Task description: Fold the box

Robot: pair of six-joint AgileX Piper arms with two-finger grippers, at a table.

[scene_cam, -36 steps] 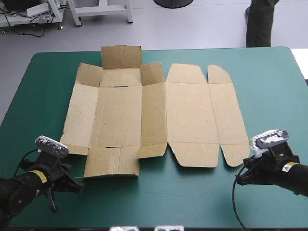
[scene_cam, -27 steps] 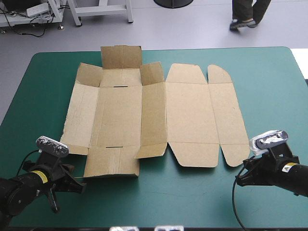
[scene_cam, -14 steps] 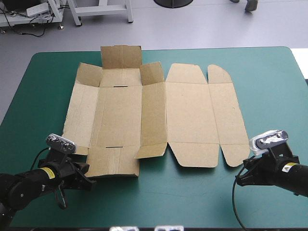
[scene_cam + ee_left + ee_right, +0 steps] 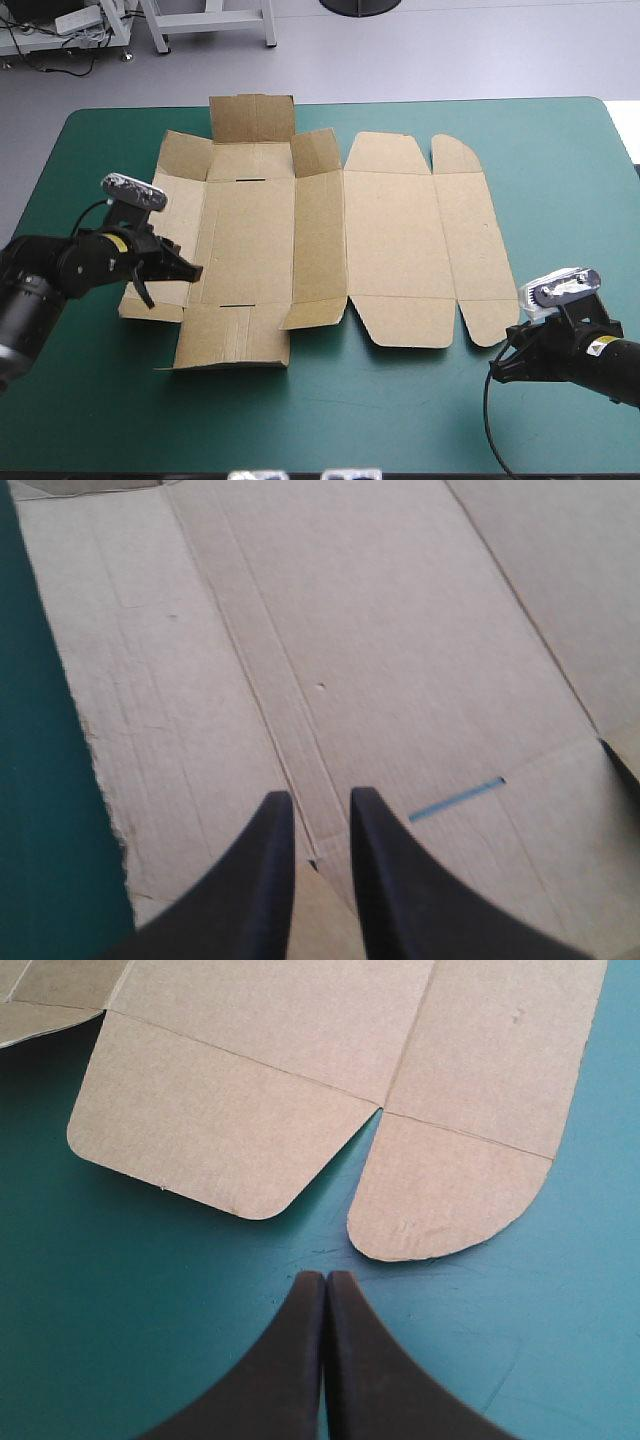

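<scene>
The brown box [image 4: 390,240] lies as a cut sheet across the middle of the table, its far flap [image 4: 252,118] and a long inner wall [image 4: 318,240] partly raised. My left gripper [image 4: 190,270] hovers over the sheet's left panels. In the left wrist view its black fingers [image 4: 320,798] stand a narrow gap apart with nothing between them, above a crease of the box [image 4: 350,630] near a thin slot [image 4: 455,798]. My right gripper [image 4: 495,370] hovers off the box's front right corner, shut [image 4: 325,1275], just short of two rounded flaps [image 4: 450,1200] of the box [image 4: 250,1060].
Bare teal-green cover [image 4: 380,420] runs along the table's front edge between the arms. A strip of cover [image 4: 40,780] shows beside the box's ragged left edge. The box's front flap [image 4: 235,335] lies just in front of the left gripper.
My left arm has risen from the table's front left and swung away from the front edge, over the box's left panels. The right arm has not moved.
</scene>
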